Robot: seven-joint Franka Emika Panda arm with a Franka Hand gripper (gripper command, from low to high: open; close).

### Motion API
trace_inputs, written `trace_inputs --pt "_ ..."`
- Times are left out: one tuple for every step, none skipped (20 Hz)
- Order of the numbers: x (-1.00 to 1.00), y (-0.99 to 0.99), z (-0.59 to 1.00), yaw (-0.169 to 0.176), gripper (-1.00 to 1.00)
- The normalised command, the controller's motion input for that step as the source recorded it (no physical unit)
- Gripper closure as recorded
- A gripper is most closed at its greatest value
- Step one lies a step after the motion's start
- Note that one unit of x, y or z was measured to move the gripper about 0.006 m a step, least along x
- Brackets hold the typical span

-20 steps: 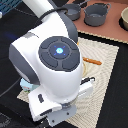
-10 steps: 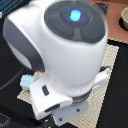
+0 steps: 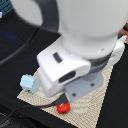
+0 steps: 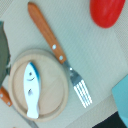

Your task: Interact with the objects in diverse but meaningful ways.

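The arm's white body fills most of the exterior view, and no gripper fingers show in either view. A red tomato lies on the beige mat just below the arm's grey end piece. A small pale blue carton stands at the mat's corner on the exterior view's left. The wrist view looks down on the tomato and a white-and-blue fish-shaped piece lying on a round wooden board. A pale blue edge, seemingly the carton, is there too.
An orange-handled fork lies on the mat beside the wooden board, its tines near the board's rim. A grey thing's edge and another orange handle sit at the board's other side. A black cable runs along the mat's near edge.
The arm has swung nearer the camera and higher over the mat, now hiding the pots and most of the mat. The tomato has come into sight beneath it.
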Motion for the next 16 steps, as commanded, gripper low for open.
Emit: trace_inputs --pt "-0.15 0.99 -0.24 0.000 -1.00" --pt "-0.22 0.98 -0.36 0.000 -1.00" --pt "-0.33 0.94 -0.50 0.000 -1.00" --pt "-0.43 0.90 -0.55 0.000 -1.00" --pt "-0.53 0.85 -0.57 0.000 -1.00" --pt "-0.66 0.77 -0.47 0.000 -1.00" --pt "-0.76 0.70 -0.43 0.000 -1.00" --pt "-0.79 0.63 -0.37 0.000 -1.00" --pt "-0.81 0.59 -0.32 0.004 -1.00" --pt "-0.85 0.58 -0.32 0.009 -1.00" --pt "-0.90 0.55 -0.35 0.013 -1.00" --pt "-0.95 0.51 -0.39 0.015 -1.00" --pt "-0.97 0.49 -0.41 0.013 -1.00" --pt "-0.98 0.49 -0.41 0.010 -1.00" --pt "-1.00 0.44 -0.42 0.005 -1.00" --pt "-1.00 0.44 -0.35 0.000 -1.00"
